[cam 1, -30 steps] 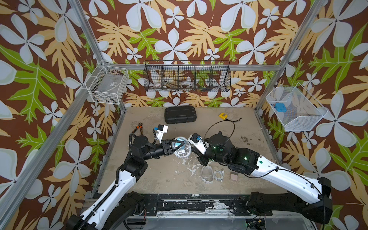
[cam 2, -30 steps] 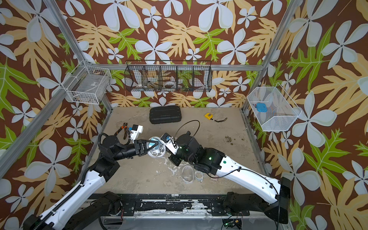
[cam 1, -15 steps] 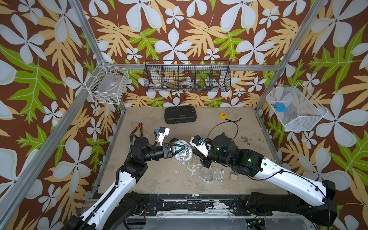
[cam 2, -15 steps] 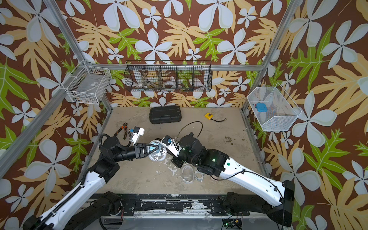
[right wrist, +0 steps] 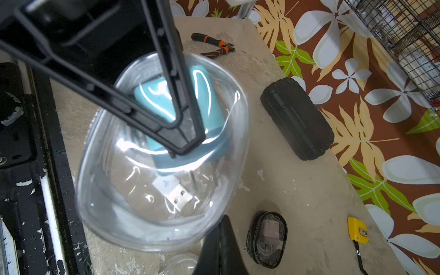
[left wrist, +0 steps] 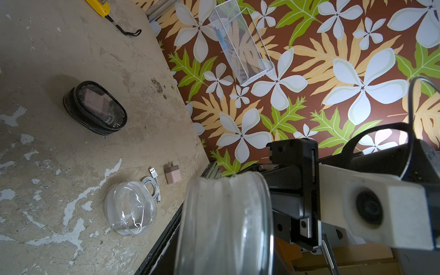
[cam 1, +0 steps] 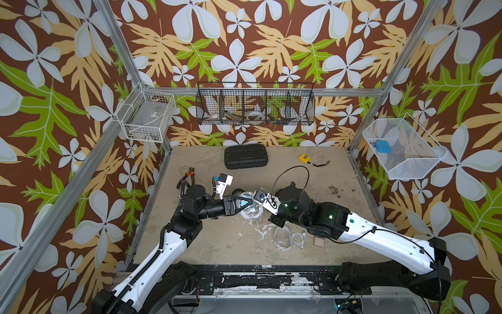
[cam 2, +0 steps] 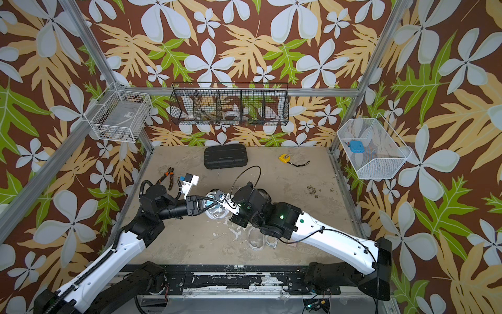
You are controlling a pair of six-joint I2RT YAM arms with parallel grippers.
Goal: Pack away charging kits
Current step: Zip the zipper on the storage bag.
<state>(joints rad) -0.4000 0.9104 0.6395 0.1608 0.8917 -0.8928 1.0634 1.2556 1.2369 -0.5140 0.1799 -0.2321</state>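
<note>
My left gripper (cam 1: pixel 242 203) is shut on the wall of a clear oval case (cam 1: pixel 249 210), held above the table; its fingers (right wrist: pixel 181 140) reach into the case (right wrist: pixel 157 214). Inside lie a teal plug (right wrist: pixel 162 100) and a white cable's USB end (right wrist: pixel 176 192). My right gripper (right wrist: pixel 223 221) is shut, its tip against the case's rim; whether it pinches anything is hidden. A black-rimmed case (left wrist: pixel 95 108) with a pink plug inside lies on the table. Near the front lie another clear case (cam 1: pixel 282 239), a coiled white cable (cam 1: pixel 298 240) and a pink plug (cam 1: pixel 319 242).
A large black ribbed case (cam 1: pixel 246 156), a yellow tape measure (cam 1: pixel 304 158) and pliers (cam 1: pixel 187 174) lie toward the back. A black wire basket (cam 1: pixel 255 104) hangs on the back wall, and white baskets (cam 1: pixel 146 119) (cam 1: pixel 402 149) hang at the sides.
My right wrist has shifted a little toward the held clear case. The left gripper has kept its hold, and the case has sunk slightly.
</note>
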